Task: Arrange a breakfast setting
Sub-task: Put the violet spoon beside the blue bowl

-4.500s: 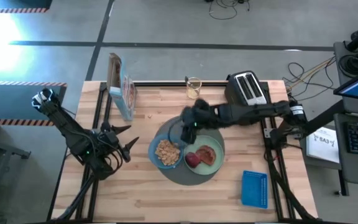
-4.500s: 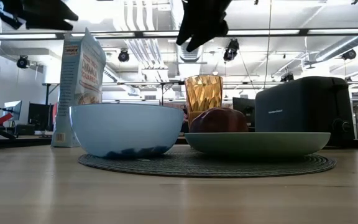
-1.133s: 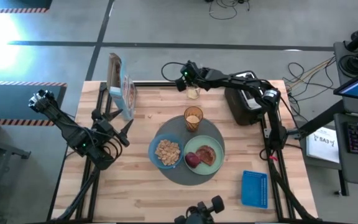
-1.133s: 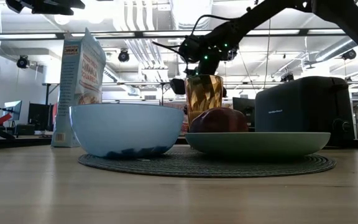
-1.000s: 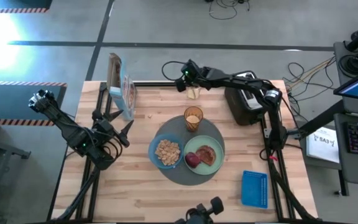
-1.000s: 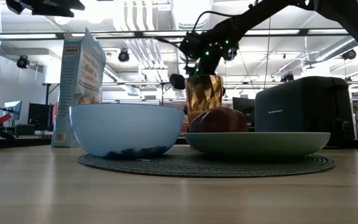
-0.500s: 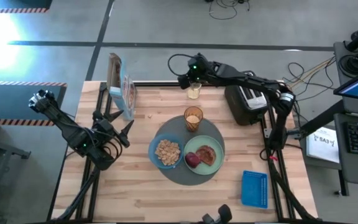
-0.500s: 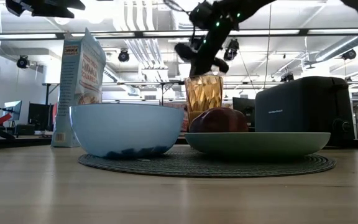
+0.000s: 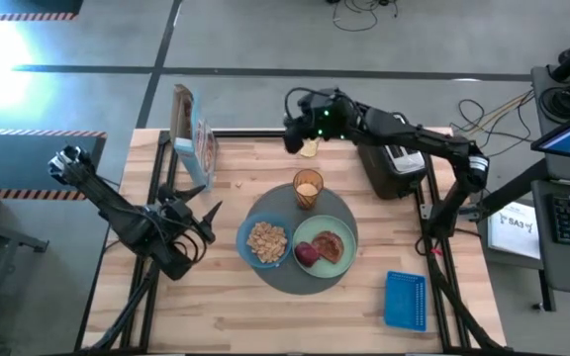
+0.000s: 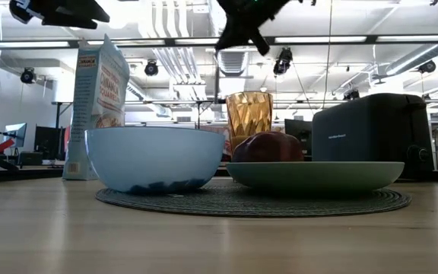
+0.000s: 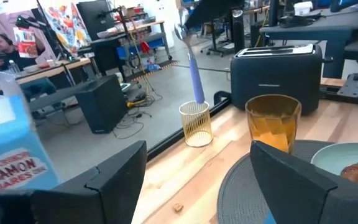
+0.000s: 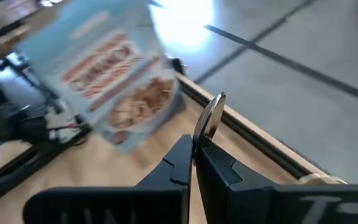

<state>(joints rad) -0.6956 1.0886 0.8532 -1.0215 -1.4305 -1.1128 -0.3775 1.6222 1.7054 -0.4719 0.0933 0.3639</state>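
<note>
right fingers (image 12: 194, 155) pinched on the spoon (image 11: 191, 62), above the wire holder (image 11: 195, 123) behind the mat (image 9: 300, 272). judgement: carry it level, lay beside bowl (image 9: 265, 240). left fingers (image 9: 204, 222) spread, empty, left of mat.

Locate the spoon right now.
The spoon is shut in the right gripper's fingers, lifted above the wire cup at the table's far edge, left of the toaster.
</note>
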